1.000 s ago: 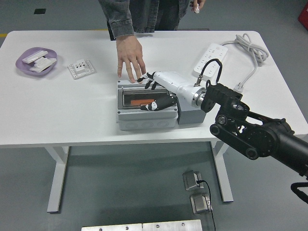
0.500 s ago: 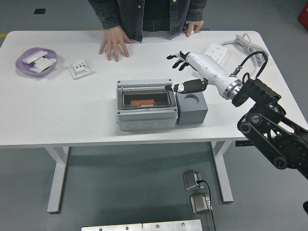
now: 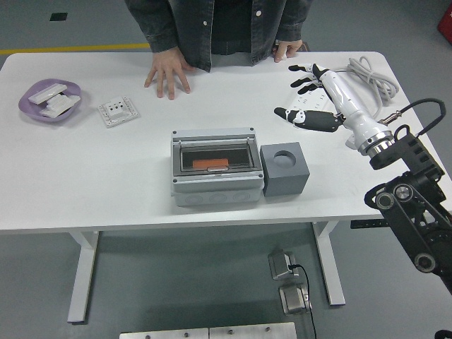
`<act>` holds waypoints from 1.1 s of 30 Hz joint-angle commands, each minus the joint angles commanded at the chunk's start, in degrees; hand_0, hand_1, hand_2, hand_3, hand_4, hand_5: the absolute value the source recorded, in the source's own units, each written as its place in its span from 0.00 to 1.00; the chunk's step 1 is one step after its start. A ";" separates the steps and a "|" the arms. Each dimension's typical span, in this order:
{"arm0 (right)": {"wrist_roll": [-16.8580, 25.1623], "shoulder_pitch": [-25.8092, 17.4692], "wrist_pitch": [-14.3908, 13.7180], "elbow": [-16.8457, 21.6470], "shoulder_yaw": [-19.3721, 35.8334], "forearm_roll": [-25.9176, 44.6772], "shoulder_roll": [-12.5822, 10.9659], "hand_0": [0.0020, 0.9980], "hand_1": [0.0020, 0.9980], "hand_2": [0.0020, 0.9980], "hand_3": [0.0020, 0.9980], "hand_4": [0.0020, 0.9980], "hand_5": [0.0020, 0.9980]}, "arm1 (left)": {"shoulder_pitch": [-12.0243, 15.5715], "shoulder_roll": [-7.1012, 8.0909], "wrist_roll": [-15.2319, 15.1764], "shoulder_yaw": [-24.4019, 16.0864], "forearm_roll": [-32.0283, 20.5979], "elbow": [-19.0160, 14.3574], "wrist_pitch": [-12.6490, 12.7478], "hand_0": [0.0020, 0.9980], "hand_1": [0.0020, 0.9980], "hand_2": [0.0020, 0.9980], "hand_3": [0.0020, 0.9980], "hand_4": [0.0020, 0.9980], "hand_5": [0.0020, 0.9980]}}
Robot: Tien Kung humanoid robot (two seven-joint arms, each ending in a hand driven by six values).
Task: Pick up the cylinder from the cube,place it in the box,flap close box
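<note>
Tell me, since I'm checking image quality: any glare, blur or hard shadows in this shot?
Head view: even light, with soft shadows beside the box and cube; the box's clear lid shows faint reflection yet the orange piece inside reads through; the right hand looks slightly soft-edged.

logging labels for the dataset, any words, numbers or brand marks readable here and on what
None can be read.
Gray box: no print shows on its walls or clear lid.
Gray cube: plain faces, no marks.
White power strip: sockets only, any marking too small to tell.
White switch plate: no legible text.
Purple dish with white parts: nothing legible.
Right hand: no lettering visible.
</note>
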 joint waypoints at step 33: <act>9.58 -6.69 -1.44 -2.69 3.93 15.26 2.94 0.70 0.59 0.67 0.83 0.94 0.47 | 0.12 -0.85 0.53 -0.98 0.28 0.00 0.06 0.67 0.69 0.67 0.70 0.63 0.16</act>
